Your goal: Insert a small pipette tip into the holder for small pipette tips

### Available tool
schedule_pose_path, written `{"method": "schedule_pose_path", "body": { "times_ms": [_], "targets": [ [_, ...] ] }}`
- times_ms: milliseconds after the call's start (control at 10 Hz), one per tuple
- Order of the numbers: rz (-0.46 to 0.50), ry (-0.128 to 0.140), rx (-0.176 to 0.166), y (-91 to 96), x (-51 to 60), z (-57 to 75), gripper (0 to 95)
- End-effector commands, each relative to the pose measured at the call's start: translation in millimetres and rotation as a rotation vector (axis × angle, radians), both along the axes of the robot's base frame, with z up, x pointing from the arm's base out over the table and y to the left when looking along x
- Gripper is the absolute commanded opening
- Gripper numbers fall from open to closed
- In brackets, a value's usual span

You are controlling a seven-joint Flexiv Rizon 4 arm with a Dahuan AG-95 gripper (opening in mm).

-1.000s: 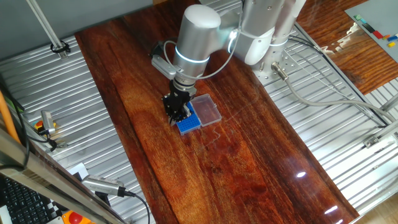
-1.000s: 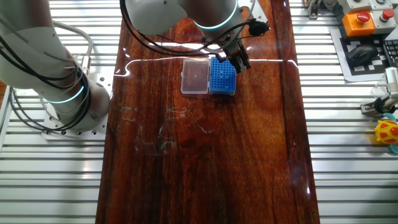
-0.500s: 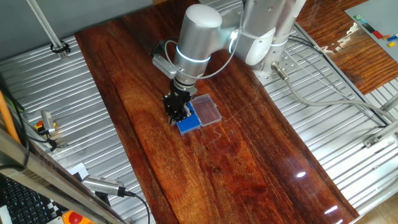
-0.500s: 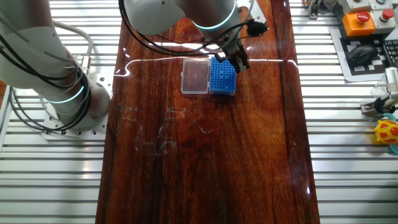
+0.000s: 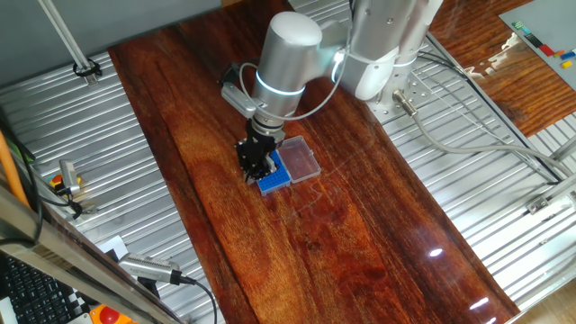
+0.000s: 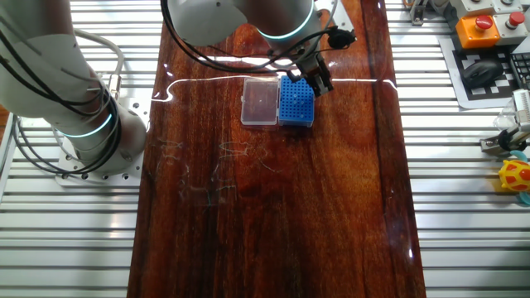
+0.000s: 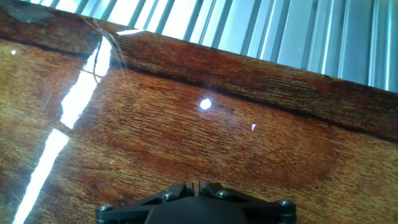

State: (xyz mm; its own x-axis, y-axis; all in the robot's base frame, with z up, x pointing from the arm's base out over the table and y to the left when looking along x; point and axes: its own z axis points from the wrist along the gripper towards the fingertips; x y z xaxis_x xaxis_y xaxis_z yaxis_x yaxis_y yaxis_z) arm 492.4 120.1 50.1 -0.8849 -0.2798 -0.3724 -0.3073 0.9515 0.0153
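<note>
Lighting bright, even, from overhead in both fixed views. Glossy dark-red wooden tabletop (image 5: 360, 234) shows small white specular spots near its lower edge; a thin white glare line crosses it in the other fixed view. Shadows soft, short. Hand view: strong glare streaks at left, wood grain slightly soft, ribbed metal surface (image 7: 261, 25) overexposed.
</note>
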Motion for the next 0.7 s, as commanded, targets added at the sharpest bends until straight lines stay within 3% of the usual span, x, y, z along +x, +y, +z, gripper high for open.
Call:
{"method": "schedule_pose_path", "body": {
  "times_ms": [100,700],
  "targets": [
    [-0.001,0.004,0.002,-0.3,-1.0,1.5,0.0],
    [-0.003,0.006,0.002,-1.5,-2.9,0.5,0.0]
  ]
}}
